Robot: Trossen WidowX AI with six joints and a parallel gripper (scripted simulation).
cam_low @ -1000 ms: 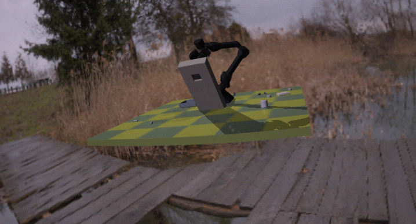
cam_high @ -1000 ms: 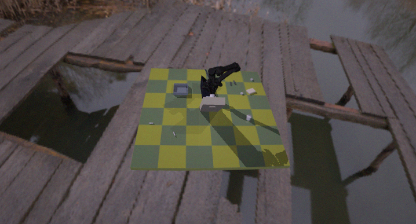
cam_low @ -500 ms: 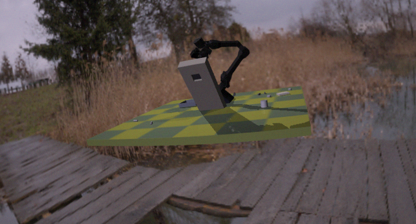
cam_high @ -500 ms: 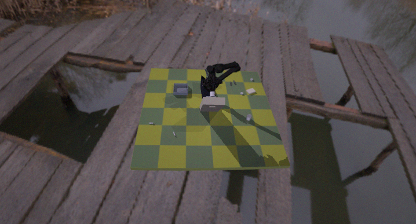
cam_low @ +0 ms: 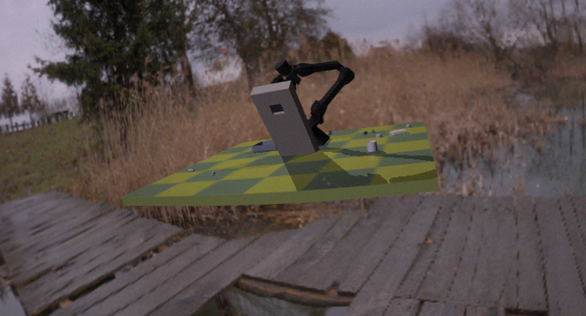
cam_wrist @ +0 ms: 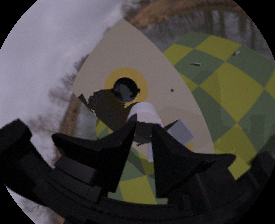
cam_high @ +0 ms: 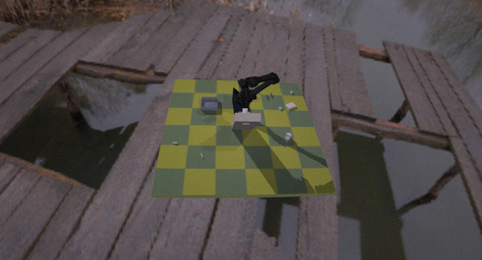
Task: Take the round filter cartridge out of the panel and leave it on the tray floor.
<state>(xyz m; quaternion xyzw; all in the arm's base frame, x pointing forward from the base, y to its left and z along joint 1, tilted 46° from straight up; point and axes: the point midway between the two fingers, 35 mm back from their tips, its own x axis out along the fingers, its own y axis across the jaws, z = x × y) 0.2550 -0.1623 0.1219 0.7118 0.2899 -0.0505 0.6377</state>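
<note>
The white round cartridge is out of the service panel. My gripper is shut on it, with one black finger on each side. The cartridge is in front of the panel face, below and right of the round hole in the wrist view. That hole is dark and empty inside a yellow ring. The slots cannot be made out. In the exterior view the panel hides the fingers and cartridge. The blue-grey tray stands left of the arm in the top view.
The leaning panel stands on a green and yellow checkered table. A white cylinder and a pale block are to the right. Small light pieces lie to the left.
</note>
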